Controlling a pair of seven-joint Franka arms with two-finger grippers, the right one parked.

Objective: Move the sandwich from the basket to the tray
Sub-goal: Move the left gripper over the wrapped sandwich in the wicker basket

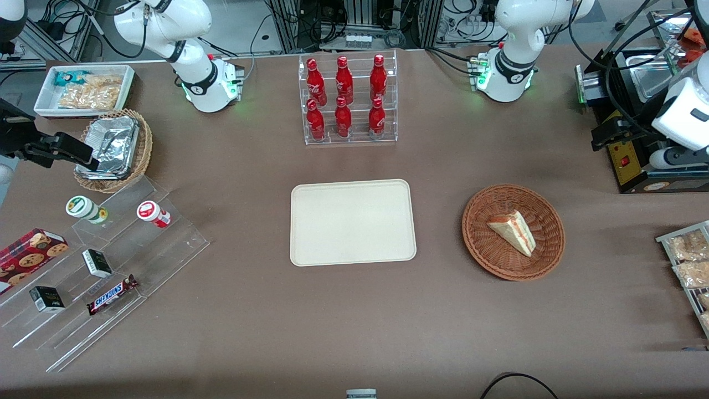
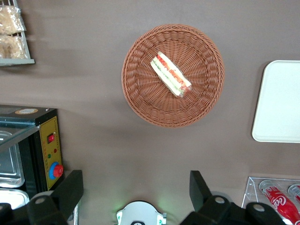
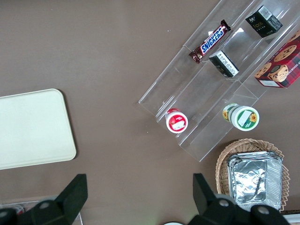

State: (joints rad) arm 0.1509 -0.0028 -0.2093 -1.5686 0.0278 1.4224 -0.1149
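Your sandwich [image 1: 512, 231] lies in the reddish-brown basket [image 1: 483, 252] on the worktop [image 1: 354, 327], toward the working arm's end, with the empty cream tray [image 1: 353, 221] beside it near the middle. The hand [image 2: 136, 194] hangs high above the worktop near the arm's base, fingers spread wide and holding nothing; the basket shows clear of it in the wrist view. The job looks barely begun: the reach is the step in hand. Next you would bring the hand over the basket, turn it to straddle the wedge's long faces, and descend.
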